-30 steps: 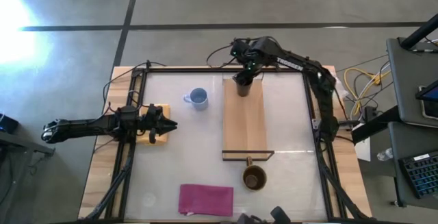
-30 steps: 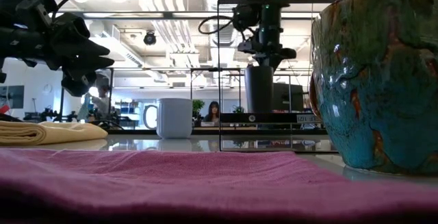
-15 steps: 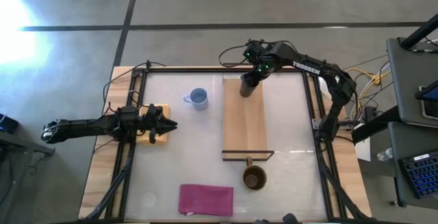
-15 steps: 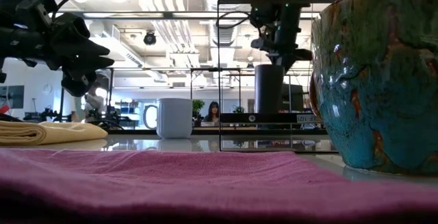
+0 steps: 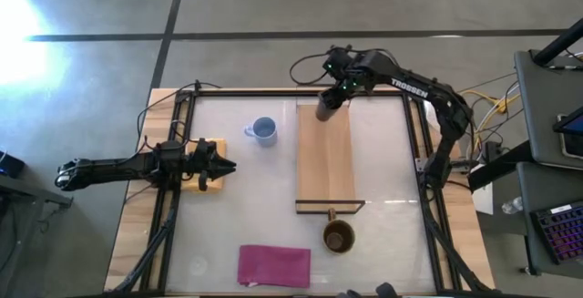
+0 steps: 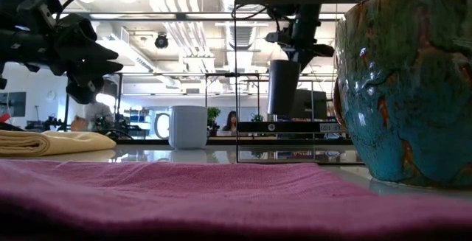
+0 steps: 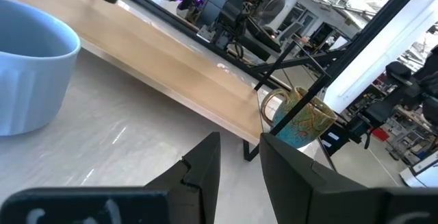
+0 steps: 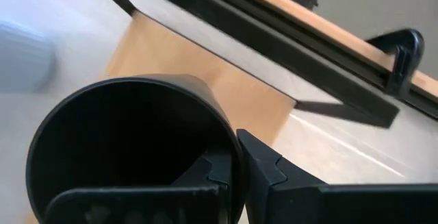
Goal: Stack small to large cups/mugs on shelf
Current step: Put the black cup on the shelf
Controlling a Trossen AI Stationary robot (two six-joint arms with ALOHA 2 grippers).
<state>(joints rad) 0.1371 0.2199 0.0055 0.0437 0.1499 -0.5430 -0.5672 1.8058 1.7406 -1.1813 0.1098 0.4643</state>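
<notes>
The small black cup [image 5: 325,107] [image 6: 282,88] hangs just above the far end of the light-wood shelf [image 5: 325,166] [image 6: 295,127]. My right gripper [image 5: 334,97] [image 6: 296,54] [image 8: 236,170] is shut on it. The light blue mug [image 5: 264,131] [image 7: 27,73] stands on the table left of the shelf. The brown glossy mug [image 5: 339,237] [image 6: 405,79] stands on the table by the shelf's near, dark-framed end. My left gripper [image 5: 221,166] [image 7: 239,169] hovers at the table's left with a narrow gap between its fingers, holding nothing. My right gripper holds the black cup by its rim [image 8: 229,145], with one finger inside [image 8: 209,172] the cup and one outside [image 8: 263,166]. The fingers come from above and slant down from the far right. The cup hangs below them, lifted clear of the shelf and slightly tilted.
A yellow-tan pad [image 5: 215,143] [image 6: 51,143] lies under my left arm. A magenta cloth [image 5: 273,266] [image 6: 184,189] lies at the near edge. A dark metal frame [image 5: 182,107] runs round the table. People show in the room beyond the table.
My right gripper has shifted a little toward the table's right edge with the black cup. It then went up, lifting the cup off the shelf's far end and tipping it slightly.
</notes>
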